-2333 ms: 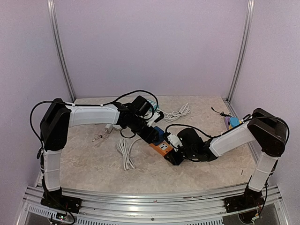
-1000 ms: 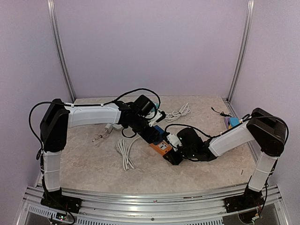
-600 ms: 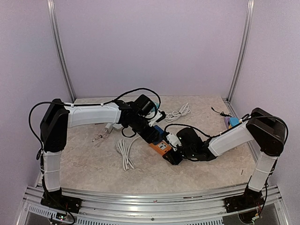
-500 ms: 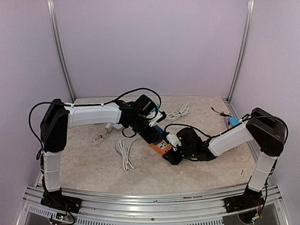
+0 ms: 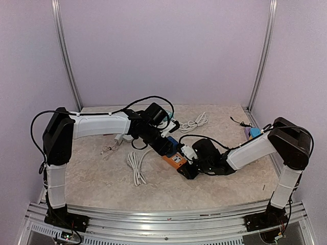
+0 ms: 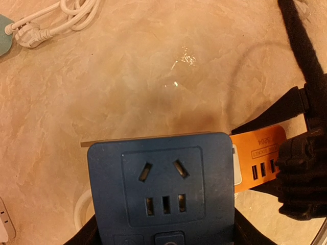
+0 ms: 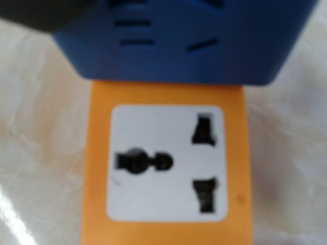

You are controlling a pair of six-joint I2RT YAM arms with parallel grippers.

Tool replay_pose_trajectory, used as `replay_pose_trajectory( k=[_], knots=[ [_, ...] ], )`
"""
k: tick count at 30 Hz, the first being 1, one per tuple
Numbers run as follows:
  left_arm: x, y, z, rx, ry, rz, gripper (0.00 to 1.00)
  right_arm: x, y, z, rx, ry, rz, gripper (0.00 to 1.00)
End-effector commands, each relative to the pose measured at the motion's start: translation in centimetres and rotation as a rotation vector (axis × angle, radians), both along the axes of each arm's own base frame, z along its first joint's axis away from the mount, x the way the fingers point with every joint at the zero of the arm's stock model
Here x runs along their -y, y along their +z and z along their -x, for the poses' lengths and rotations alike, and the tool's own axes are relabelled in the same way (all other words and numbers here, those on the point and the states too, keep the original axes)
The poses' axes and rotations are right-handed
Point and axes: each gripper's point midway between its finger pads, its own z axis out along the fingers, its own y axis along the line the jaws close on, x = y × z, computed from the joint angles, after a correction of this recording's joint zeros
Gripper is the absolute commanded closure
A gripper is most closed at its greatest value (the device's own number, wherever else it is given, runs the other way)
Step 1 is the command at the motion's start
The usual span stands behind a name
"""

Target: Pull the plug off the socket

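Observation:
The plug is a dark blue cube adapter (image 5: 171, 144) (image 6: 163, 184) (image 7: 168, 41) with outlets on its face. It sits joined to the end of the orange socket (image 5: 175, 161) (image 6: 258, 155) (image 7: 163, 163), which has a white outlet face. My left gripper (image 5: 164, 145) (image 6: 163, 227) is shut on the blue plug, a black finger (image 6: 244, 234) on each side. My right gripper (image 5: 187, 167) is shut on the orange socket from the other end. Its fingers are out of the right wrist view but show as black shapes in the left wrist view.
A coiled white cable (image 5: 136, 166) lies on the table left of the socket. Another white cable (image 5: 194, 122) (image 6: 56, 18) lies at the back. Small purple and blue items (image 5: 251, 133) sit at the right wall. A white block (image 5: 118, 138) lies under my left arm.

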Motion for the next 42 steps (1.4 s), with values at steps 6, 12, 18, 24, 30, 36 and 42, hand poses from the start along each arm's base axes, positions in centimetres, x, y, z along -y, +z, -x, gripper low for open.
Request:
replay_pose_trajectory(
  k=[6, 12, 18, 24, 30, 36, 42],
  knots=[
    [3.7, 6.1, 2.5, 0.082, -0.144, 0.102, 0.87, 2.6, -4.1, 1.2, -0.092, -0.021, 0.141, 1.0],
    [3.4, 9.9, 2.9, -0.017, -0.157, 0.349, 0.86, 2.6, -4.1, 1.3, -0.092, -0.022, 0.141, 1.0],
    [4.3, 7.7, 3.5, 0.08, -0.172, 0.147, 0.87, 2.5, -4.2, 1.2, -0.095, -0.021, 0.144, 1.0],
    [4.5, 7.4, 3.3, 0.086, -0.178, 0.137, 0.87, 2.5, -4.3, 1.2, -0.097, -0.02, 0.147, 1.0],
    [5.0, 7.0, 3.8, 0.131, -0.202, 0.058, 0.87, 2.5, -4.5, 1.2, -0.101, -0.018, 0.151, 1.0],
    [4.7, 4.6, 3.5, 0.062, -0.184, -0.006, 0.88, 2.5, -4.4, 1.1, -0.098, -0.021, 0.156, 1.0],
    [3.9, 4.6, 3.3, -0.029, -0.164, 0.033, 0.87, 2.7, -4.6, 1.1, -0.1, -0.023, 0.168, 1.0]
  ],
)
